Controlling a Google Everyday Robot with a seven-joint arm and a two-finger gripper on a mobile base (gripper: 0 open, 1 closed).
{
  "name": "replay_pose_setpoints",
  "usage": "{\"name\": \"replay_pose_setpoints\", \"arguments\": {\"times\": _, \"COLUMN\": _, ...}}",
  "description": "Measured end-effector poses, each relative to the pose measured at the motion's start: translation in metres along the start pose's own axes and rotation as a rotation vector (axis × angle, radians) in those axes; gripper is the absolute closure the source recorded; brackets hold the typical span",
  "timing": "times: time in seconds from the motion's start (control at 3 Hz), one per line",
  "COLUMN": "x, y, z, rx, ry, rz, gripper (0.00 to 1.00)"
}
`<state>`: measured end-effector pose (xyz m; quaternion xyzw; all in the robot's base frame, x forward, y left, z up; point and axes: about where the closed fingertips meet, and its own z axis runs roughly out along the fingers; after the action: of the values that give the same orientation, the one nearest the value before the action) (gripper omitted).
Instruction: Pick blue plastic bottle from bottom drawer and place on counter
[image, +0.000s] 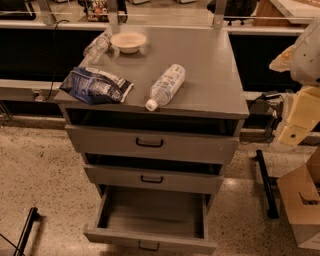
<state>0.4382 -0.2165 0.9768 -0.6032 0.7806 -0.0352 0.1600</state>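
I take this for a lab or office test space, not a home. The floor (45, 170) is hard speckled stone, the sort laid in commercial buildings. A grey metal three-drawer cabinet (200, 147) stands alone on it, its counter (210, 65) plain and industrial. Long dark benching (30, 24) runs along the far side, with a loose cable (54, 55) hanging down it at the left. A cardboard box (302, 210) sits at the near right, next to a black stand foot (266, 185). My claw (295, 127) hangs at the right edge, beside the cabinet.
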Motion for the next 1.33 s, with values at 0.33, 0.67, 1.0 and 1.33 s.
{"name": "replay_pose_setpoints", "arguments": {"times": 0.33, "x": -0.001, "y": -0.001, "z": -0.001, "rx": 0.003, "ry": -0.001, "rz": -0.005, "gripper": 0.00}}
{"name": "replay_pose_setpoints", "arguments": {"times": 0.67, "x": -0.020, "y": -0.004, "z": 0.009, "rx": -0.004, "ry": 0.010, "rz": -0.118, "gripper": 0.00}}
{"name": "replay_pose_setpoints", "arguments": {"times": 1.0, "x": -0.022, "y": -0.004, "z": 0.009, "rx": -0.001, "ry": 0.010, "rz": -0.135, "gripper": 0.00}}
{"name": "replay_pose_setpoints", "arguments": {"times": 1.33, "x": -0.027, "y": 0.002, "z": 0.014, "rx": -0.023, "ry": 0.038, "rz": -0.235, "gripper": 0.00}}
